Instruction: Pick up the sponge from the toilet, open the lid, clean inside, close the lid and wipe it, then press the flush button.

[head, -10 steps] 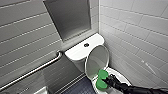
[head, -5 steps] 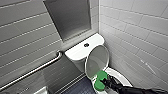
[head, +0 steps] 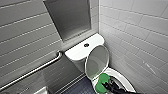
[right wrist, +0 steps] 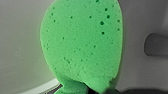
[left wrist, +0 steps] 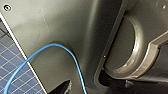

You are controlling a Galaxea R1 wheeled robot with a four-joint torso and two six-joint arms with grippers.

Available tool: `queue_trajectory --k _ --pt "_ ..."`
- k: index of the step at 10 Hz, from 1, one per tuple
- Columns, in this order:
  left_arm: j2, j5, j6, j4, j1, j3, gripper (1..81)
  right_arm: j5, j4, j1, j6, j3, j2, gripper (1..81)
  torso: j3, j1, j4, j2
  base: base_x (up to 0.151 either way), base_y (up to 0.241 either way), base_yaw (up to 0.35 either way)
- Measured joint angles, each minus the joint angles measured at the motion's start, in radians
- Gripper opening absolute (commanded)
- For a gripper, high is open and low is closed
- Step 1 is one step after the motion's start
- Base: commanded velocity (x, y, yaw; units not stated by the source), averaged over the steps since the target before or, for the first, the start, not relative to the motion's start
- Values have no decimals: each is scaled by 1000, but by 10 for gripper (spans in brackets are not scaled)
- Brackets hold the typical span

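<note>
Sponge [head: 102,81] slightly lower in the toilet [head: 126,80] than before, right pincer [head: 107,85] tight around it

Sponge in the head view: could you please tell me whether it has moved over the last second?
Yes, slightly: the sponge is a little lower now, just below the lower edge of the raised lid.

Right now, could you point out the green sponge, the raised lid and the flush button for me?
sponge [right wrist: 82,42], right wrist view, the middle of its pitted green face.
lid [head: 98,60], head view, the greyish hollow underside, standing open.
flush button [head: 86,45], head view, its dark round centre.
</note>
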Motion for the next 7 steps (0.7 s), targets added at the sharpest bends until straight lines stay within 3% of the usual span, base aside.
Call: queue_trajectory --k 7 --pt "5 0 0 0 0 2 811 104 -41 -139 -1 296 -241 10 0 0 0 0 0 0 0"
